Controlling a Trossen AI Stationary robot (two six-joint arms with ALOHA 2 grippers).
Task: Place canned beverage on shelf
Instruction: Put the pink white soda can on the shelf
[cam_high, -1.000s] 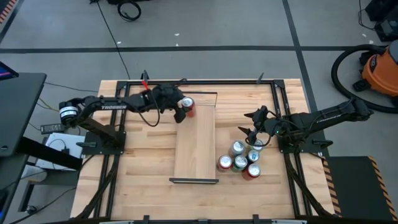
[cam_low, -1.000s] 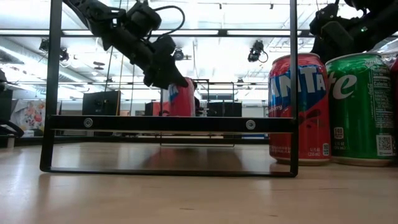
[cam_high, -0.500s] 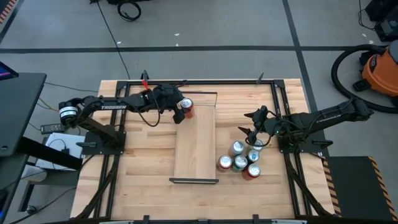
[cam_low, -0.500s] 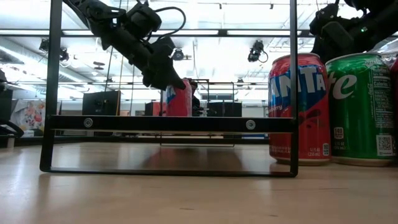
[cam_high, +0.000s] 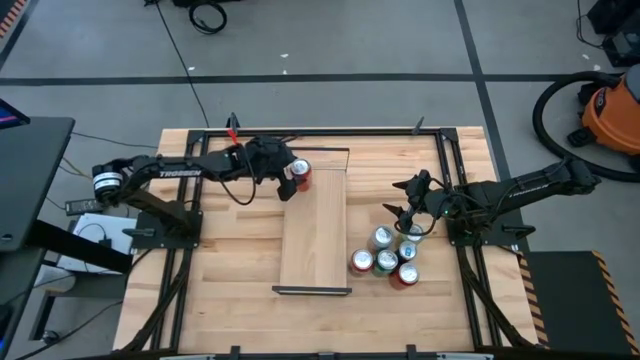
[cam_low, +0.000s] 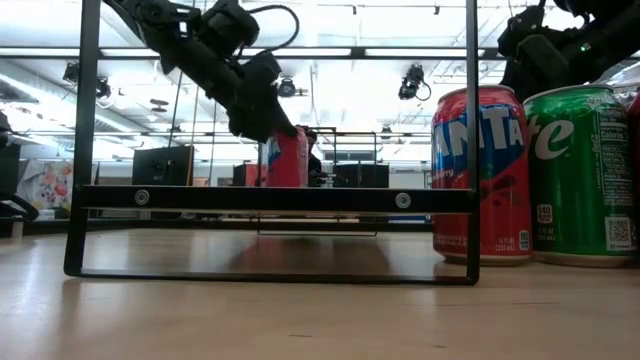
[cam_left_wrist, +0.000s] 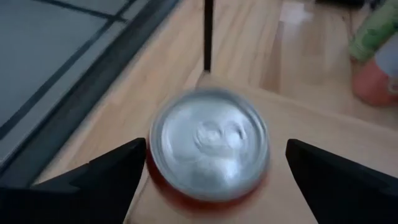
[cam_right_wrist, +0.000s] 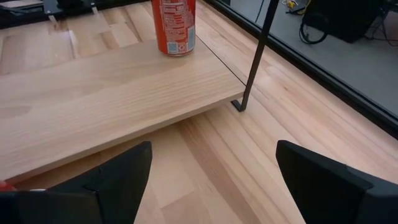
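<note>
I see the red can (cam_high: 301, 173) standing upright, long axis vertical, silver lid w/ pull tab facing up, on the shelf (cam_high: 315, 235) at its 12 o'clock end, near the left corner by the black frame. Left gripper (cam_high: 290, 176) sits over the can, fingers (cam_left_wrist: 106, 177) spread wide each side, clear of it, so released. Right gripper (cam_high: 408, 222) waits at 3 o'clock above the can cluster (cam_high: 388, 257), jaws apart, empty.
</note>
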